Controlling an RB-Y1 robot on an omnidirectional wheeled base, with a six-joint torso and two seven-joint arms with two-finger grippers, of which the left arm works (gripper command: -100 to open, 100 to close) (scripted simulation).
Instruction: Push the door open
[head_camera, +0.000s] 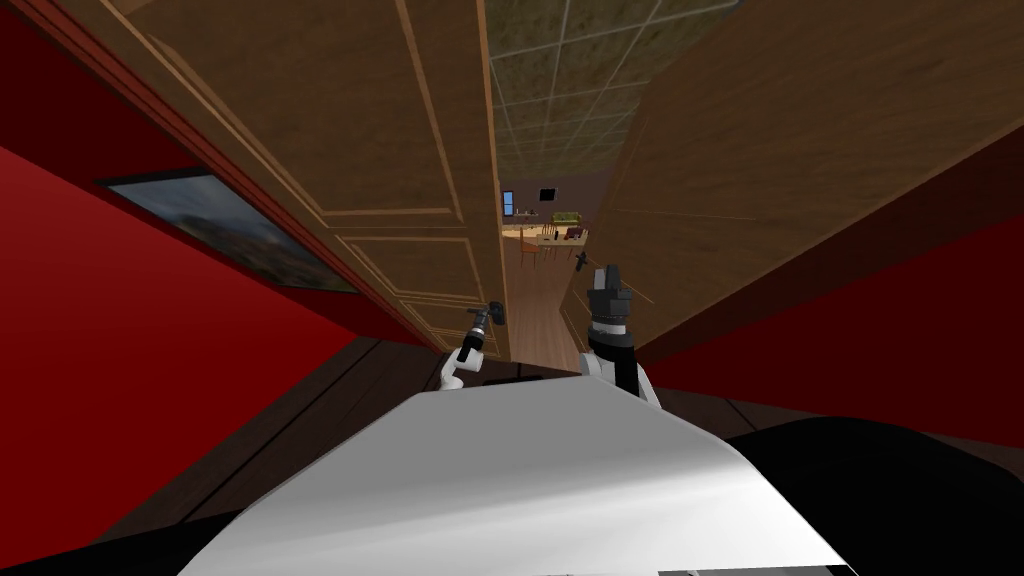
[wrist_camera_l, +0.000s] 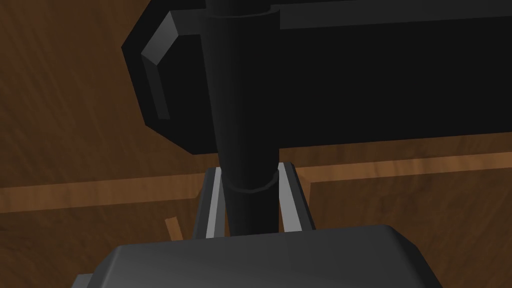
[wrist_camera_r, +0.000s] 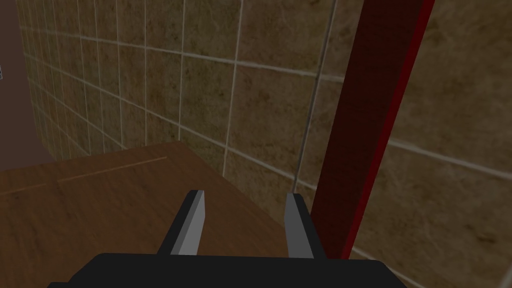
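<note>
The brown panelled left door leaf stands ajar, with a narrow gap between its edge and the right door leaf. Near that edge sits the black handle. The left gripper is clamped on the handle's round stem, both fingers pressing its sides. Across the gap from the handle, the right gripper is raised beside the right door leaf, blades spread apart and holding nothing.

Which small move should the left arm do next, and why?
Probably ease the left gripper forward, pushing the door by its black handle: the fingers clamp the handle's stem, and the gap beside the door's edge is narrow. The right gripper is open, holding nothing.
</note>
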